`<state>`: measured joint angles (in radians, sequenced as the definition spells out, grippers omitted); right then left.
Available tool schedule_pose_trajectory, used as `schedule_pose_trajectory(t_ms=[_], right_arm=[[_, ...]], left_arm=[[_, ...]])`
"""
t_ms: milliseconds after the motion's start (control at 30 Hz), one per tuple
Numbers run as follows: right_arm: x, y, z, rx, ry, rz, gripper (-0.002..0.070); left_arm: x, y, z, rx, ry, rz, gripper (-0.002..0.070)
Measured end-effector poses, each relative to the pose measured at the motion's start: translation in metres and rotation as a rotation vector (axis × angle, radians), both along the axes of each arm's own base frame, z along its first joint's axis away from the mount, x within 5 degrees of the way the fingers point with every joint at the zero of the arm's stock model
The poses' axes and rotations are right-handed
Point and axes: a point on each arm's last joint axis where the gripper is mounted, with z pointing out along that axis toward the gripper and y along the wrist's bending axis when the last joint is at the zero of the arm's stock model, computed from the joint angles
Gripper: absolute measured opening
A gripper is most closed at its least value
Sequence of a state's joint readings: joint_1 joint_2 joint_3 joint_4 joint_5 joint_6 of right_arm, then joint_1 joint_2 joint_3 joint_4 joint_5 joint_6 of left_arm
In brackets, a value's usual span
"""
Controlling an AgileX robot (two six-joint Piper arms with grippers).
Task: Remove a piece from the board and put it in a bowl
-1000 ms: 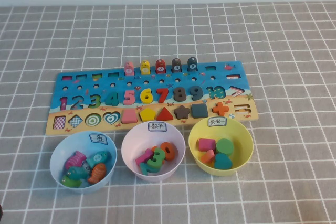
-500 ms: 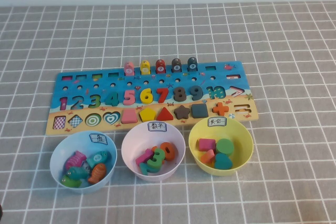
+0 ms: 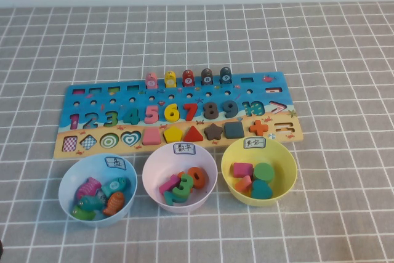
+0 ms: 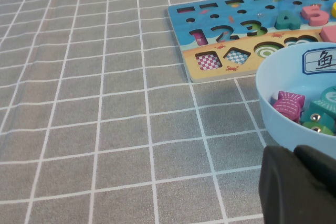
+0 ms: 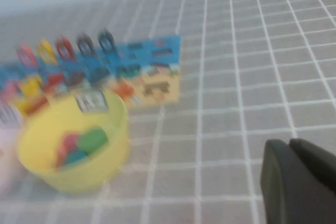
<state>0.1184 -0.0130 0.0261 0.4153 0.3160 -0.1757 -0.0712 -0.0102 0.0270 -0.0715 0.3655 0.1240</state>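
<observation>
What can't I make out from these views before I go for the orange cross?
- Left claw: only a dark part at the left wrist view's edge; open or shut unclear.
- Right claw: same, cut off in the right wrist view.
- Right claw: outside the high view.
- Orange cross: blurred in the right wrist view.
- Yellow bowl label: too small to read.

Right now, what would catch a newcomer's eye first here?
The long blue board of coloured numbers lies mid-table, its orange plus piece seated near its right end. Before it stand three bowls: blue, pink, and yellow bowl. Right claw shows only in its wrist view; left claw also shows at the high view's bottom-left corner.
</observation>
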Motion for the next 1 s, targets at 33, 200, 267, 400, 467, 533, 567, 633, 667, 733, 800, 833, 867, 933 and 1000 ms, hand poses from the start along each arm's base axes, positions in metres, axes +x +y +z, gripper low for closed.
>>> schedule_pose_trajectory(t_ms=[33, 200, 267, 400, 467, 533, 567, 633, 667, 733, 800, 833, 867, 933, 1000], right_arm=[[0.0, 0.001, 0.002, 0.051, -0.009, -0.004, -0.0017], [0.002, 0.001, 0.012, 0.29, -0.058, -0.036, -0.0017], [0.002, 0.0, 0.014, 0.364, -0.068, -0.048, -0.0017], [0.002, -0.001, 0.017, 0.436, -0.09, -0.07, -0.0017], [0.002, -0.001, 0.018, 0.468, -0.088, -0.072, -0.0017], [0.002, -0.001, 0.018, 0.511, -0.078, -0.07, -0.0017], [0.002, 0.0, 0.018, 0.522, -0.067, -0.063, -0.0017], [0.002, 0.004, 0.022, 0.529, -0.028, -0.029, -0.0017], [0.002, 0.006, 0.025, 0.524, 0.001, -0.013, -0.0017], [0.005, 0.012, 0.037, 0.501, 0.073, 0.032, -0.0017], [0.009, 0.017, 0.051, 0.456, 0.15, 0.079, -0.0017], [0.012, 0.02, 0.057, 0.424, 0.203, 0.104, -0.0017], [0.015, 0.023, 0.061, 0.397, 0.249, 0.124, -0.0017], [0.025, 0.028, 0.069, 0.33, 0.366, 0.168, -0.0017], [0.035, 0.032, 0.073, 0.271, 0.484, 0.199, -0.0017]], left_arm=[[0.0, 0.0, 0.0, 0.0, 0.0, 0.0, 0.0002], [0.0, 0.0, 0.0, 0.0, 0.0, 0.0, 0.0002], [0.0, 0.0, 0.0, 0.0, 0.0, 0.0, 0.0002], [0.0, 0.0, 0.0, 0.0, 0.0, 0.0, 0.0002], [0.0, 0.0, 0.0, 0.0, 0.0, 0.0, 0.0002], [0.0, 0.0, 0.0, 0.0, 0.0, 0.0, 0.0002], [0.0, 0.0, 0.0, 0.0, 0.0, 0.0, 0.0002], [0.0, 0.0, 0.0, 0.0, 0.0, 0.0, 0.0002], [0.0, 0.0, 0.0, 0.0, 0.0, 0.0, 0.0002], [0.0, 0.0, 0.0, 0.0, 0.0, 0.0, 0.0002], [0.0, 0.0, 0.0, 0.0, 0.0, 0.0, 0.0002], [0.0, 0.0, 0.0, 0.0, 0.0, 0.0, 0.0002], [0.0, 0.0, 0.0, 0.0, 0.0, 0.0, 0.0002], [0.0, 0.0, 0.0, 0.0, 0.0, 0.0, 0.0002], [0.0, 0.0, 0.0, 0.0, 0.0, 0.0, 0.0002]])
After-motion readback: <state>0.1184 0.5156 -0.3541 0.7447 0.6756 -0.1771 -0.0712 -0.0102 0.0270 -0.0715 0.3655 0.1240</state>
